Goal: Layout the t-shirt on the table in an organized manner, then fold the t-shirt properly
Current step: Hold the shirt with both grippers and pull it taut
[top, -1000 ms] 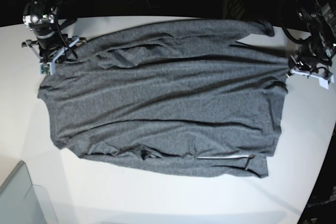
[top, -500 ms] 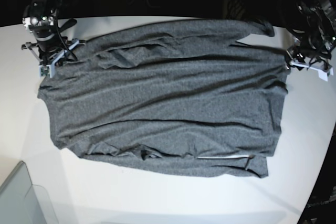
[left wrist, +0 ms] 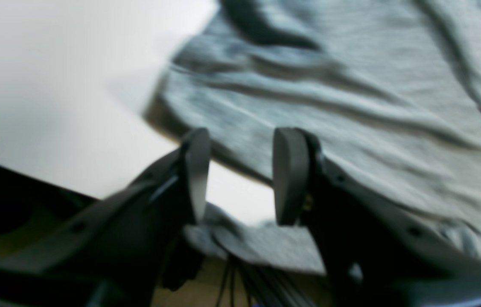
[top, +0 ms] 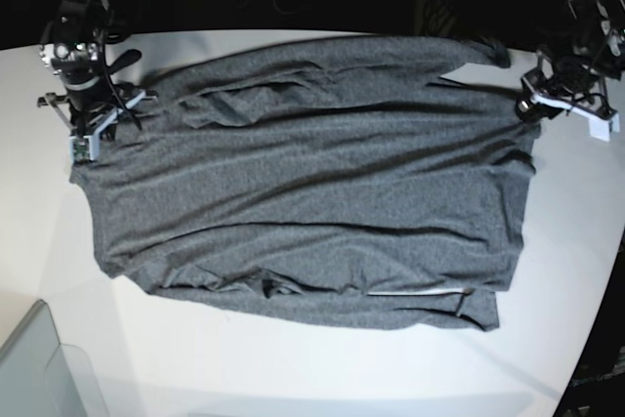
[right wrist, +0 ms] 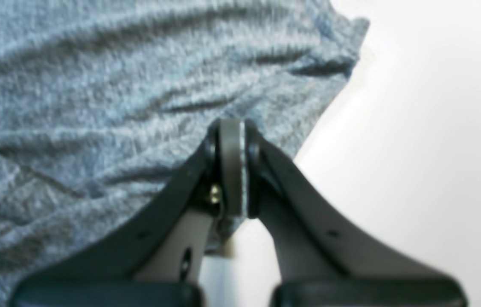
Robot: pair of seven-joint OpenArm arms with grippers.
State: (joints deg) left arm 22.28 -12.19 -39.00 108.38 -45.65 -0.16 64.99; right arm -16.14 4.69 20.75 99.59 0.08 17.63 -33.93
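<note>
Left gripper (left wrist: 240, 175) hovers with its jaws spread apart over the edge of the t-shirt (top: 312, 183), nothing between them. Across the cloth, the right gripper (right wrist: 231, 170) has its jaws pressed together at another edge. Wrinkled but spread out, the shirt lies on the table (top: 293, 368).

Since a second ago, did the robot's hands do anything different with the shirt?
Yes. The left gripper opened, let go of the t-shirt edge and lifted back toward the table's far edge. The right gripper drifted slightly forward, shut at the shirt's other edge; whether cloth is pinched is unclear. The shirt stayed spread flat on the table, unmoved.
</note>
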